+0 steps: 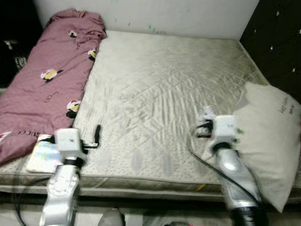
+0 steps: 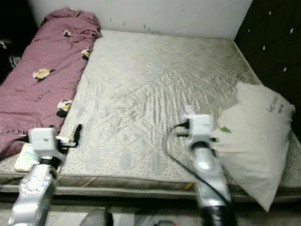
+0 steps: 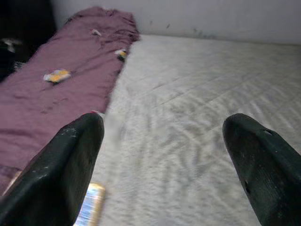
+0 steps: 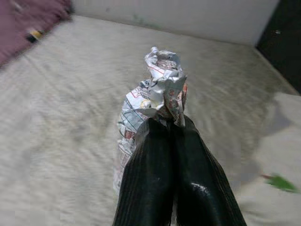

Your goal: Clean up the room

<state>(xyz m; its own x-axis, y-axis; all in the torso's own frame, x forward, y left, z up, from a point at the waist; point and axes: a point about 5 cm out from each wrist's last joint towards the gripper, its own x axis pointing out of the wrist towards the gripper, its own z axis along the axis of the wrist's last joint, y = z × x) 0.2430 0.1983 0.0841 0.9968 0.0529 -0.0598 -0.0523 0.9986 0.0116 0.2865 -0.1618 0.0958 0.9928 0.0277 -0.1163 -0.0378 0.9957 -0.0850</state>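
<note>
My right gripper [image 4: 168, 122] is shut on a crumpled printed wrapper [image 4: 157, 84], holding it above the bare mattress [image 1: 160, 80]. In the eye views the same wrapper [image 1: 206, 113] sticks up from the right gripper [image 1: 203, 126], just left of a pillow. My left gripper [image 3: 164, 136] is open with nothing between its fingers, over the mattress's front left part; one black finger [image 1: 97, 134] points toward the wall. A flat colourful packet [image 1: 44, 155] lies at the mattress's front left corner, beside my left wrist.
A mauve blanket with small cartoon prints [image 1: 47, 80] lies bunched along the left side of the bed. A white pillow [image 1: 268, 136] leans at the front right edge. A white wall stands behind the bed and dark furniture [image 1: 277, 37] to the right.
</note>
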